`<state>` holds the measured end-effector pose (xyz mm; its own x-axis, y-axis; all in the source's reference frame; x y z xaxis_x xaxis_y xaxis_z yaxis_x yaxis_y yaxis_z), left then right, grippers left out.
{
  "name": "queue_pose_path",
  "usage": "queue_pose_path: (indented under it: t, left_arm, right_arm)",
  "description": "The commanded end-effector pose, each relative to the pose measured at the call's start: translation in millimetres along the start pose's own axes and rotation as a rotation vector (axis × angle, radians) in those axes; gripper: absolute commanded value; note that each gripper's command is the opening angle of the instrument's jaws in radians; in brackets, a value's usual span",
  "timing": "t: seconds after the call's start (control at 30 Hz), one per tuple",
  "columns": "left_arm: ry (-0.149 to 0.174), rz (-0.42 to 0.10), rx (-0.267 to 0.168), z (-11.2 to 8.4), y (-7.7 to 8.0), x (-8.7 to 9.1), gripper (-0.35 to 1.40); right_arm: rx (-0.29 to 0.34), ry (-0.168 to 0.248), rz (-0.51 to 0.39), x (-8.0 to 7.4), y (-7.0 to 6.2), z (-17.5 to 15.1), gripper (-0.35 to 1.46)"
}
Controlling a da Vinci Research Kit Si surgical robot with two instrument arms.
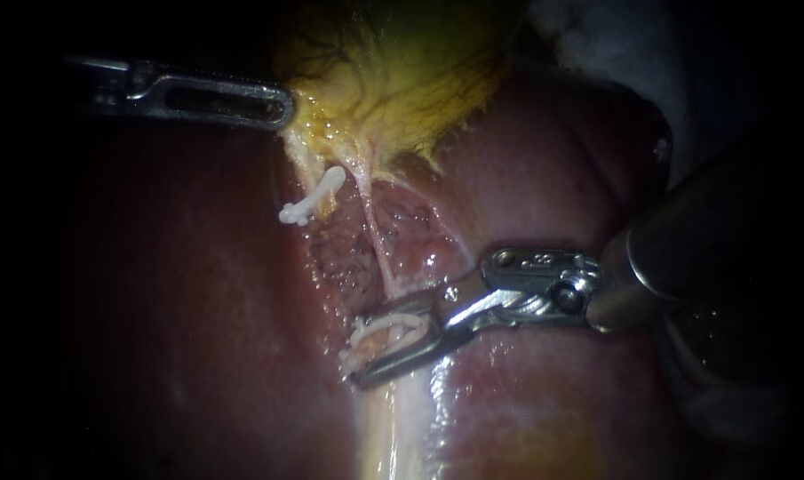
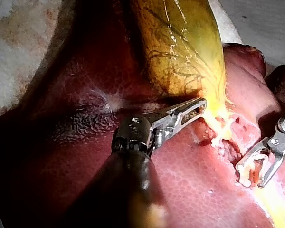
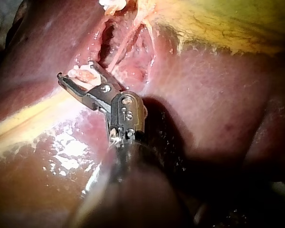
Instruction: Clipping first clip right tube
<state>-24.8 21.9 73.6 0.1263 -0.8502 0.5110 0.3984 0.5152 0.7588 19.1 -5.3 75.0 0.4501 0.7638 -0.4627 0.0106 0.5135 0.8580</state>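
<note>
My left instrument (image 1: 282, 105) ends in slim, slotted silver jaws. My right instrument (image 1: 355, 353) is bulkier — dark shaft, bright steel wrist, round pivot screws.

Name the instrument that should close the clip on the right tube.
The right instrument: its jaws hold a white clip at the right tube; the left instrument sits away by the gallbladder.

You're not getting much of the room here, honestly. In the left wrist view some pale, blotchy padding (image 2: 19, 33) is showing at the fringe, and right beside it a flat grey tabletop (image 2: 268, 23) is peeking in. In the endoscope view the light is pooling mid-scene and the edges are going black, bar a whitish patch (image 1: 597, 36) top right.
</note>
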Motion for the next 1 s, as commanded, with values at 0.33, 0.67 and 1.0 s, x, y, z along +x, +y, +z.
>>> queue_pose_path:
  t: [0.33, 0.67, 1.0]
  left_arm:
    - [0.000, 0.000, 0.002, -0.2, 0.1, 0.0, -0.35]
    - [0.001, -0.001, 0.002, -0.4, 0.1, -0.1, -0.35]
    - [0.001, -0.001, 0.002, -0.4, 0.1, -0.1, -0.35]
  right_arm:
    - [0.021, 0.042, 0.029, 3.6, -3.1, -3.8, 0.44]
    - [0.009, 0.051, 0.029, 2.5, -1.8, -7.1, 0.44]
    - [-0.004, 0.057, 0.014, 0.5, 1.5, -5.5, 0.44]
